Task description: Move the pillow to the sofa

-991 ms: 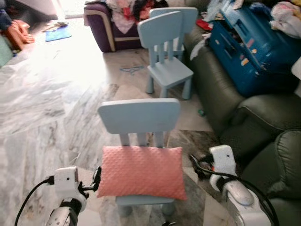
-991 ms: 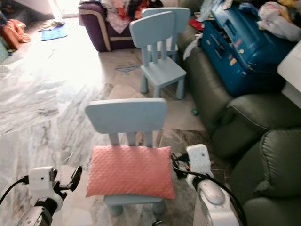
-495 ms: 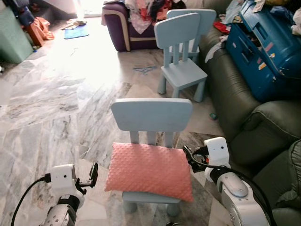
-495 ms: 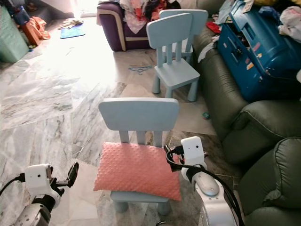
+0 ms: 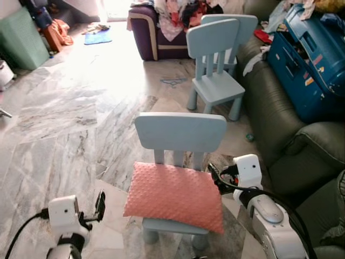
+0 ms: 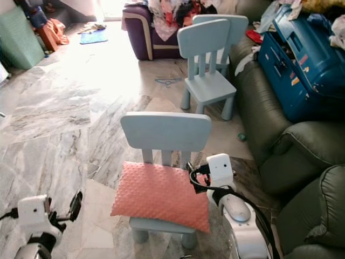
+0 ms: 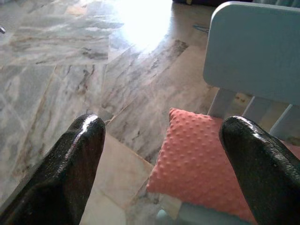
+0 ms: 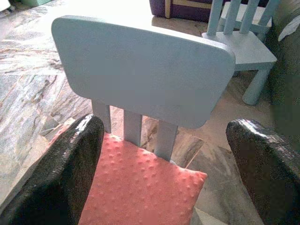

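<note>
Two open claws, left claw point(image 5: 100, 205), right claw point(image 5: 214, 174), flanking pillow point(image 5: 174, 196)

Looking like soft dotted cloth, matt salmon-pink: pillow point(image 5: 175, 195). Looking like smooth matt plastic, pale blue: near chair point(image 5: 180, 132), likewise far chair point(image 5: 213, 40). Showing as polished grey-veined marble, glaring under window light: floor point(image 5: 64, 124). Reading as dark green leather, slight sheen, creased: sofa point(image 5: 302, 156). Gleaming glossy black: left pincer point(image 7: 161, 164) fingers point(image 7: 77, 154); same gloss on right pincer point(image 8: 164, 164). Appearing as hard blue shell plastic: suitcase point(image 5: 310, 59).
</note>
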Controlling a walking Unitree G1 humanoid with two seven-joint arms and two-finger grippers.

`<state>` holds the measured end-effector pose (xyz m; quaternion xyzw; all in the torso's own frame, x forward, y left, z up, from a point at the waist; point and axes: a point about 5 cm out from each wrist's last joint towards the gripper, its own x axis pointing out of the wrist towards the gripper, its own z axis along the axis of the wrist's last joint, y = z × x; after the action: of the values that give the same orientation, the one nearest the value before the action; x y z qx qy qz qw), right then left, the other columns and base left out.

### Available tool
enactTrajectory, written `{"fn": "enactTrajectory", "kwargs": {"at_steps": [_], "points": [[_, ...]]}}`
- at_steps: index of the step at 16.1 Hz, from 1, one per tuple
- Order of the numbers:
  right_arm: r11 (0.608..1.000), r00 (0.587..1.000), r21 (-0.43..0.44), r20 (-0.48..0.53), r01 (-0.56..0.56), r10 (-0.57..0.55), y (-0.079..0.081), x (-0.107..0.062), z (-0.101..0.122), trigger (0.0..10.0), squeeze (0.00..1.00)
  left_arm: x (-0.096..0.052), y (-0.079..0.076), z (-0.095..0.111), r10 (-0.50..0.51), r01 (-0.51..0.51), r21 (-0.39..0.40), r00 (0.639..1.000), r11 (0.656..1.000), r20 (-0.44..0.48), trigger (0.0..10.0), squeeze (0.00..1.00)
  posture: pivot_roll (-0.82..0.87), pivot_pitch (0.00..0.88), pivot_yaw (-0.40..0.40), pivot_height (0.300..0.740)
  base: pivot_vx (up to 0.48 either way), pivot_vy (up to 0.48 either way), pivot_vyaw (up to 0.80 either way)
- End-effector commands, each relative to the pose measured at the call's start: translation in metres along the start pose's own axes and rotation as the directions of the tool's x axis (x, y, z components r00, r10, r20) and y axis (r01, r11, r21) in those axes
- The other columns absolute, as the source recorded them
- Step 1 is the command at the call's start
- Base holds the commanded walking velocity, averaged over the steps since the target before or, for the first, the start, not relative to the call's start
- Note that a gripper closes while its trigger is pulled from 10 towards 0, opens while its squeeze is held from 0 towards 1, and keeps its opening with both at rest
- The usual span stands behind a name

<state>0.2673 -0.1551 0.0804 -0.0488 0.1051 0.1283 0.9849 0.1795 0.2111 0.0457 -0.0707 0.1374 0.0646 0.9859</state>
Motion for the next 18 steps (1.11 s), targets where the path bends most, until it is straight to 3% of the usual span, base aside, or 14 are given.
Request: {"fn": "enactTrajectory", "kwargs": {"at_steps": [1, 11, 18], "points": [[1.0, 1.0, 0.009, 0.006, -0.012, 0.012, 0.0, -0.0019, -0.0017, 10.0, 0.0, -0.0049, 0.0008, 0.003, -0.009, 0.009, 0.0, 1.0, 1.0, 0.016, 10.0, 0.0, -0.12, 0.071, 0.056, 0.74, 0.0, 0.0, 0.0], [0.999, 0.999, 0.009, 0.005, -0.034, 0.033, 0.0023, -0.0061, -0.0041, 10.0, 0.0, -0.0088, 0.0021, 0.0012, -0.013, 0.013, 0.001, 1.0, 1.0, 0.006, 10.0, 0.0, -0.12, 0.081, 0.06, 0.736, 0.0, 0.0, 0.0], [0.999, 0.999, 0.013, 0.005, -0.044, 0.044, 0.0046, -0.0068, -0.0046, 10.0, 0.0, -0.0084, 0.0023, 0.0008, -0.015, 0.015, 0.005, 1.0, 1.0, 0.001, 10.0, 0.0, -0.12, 0.088, 0.062, 0.661, 0.0, 0.0, 0.0]]}}
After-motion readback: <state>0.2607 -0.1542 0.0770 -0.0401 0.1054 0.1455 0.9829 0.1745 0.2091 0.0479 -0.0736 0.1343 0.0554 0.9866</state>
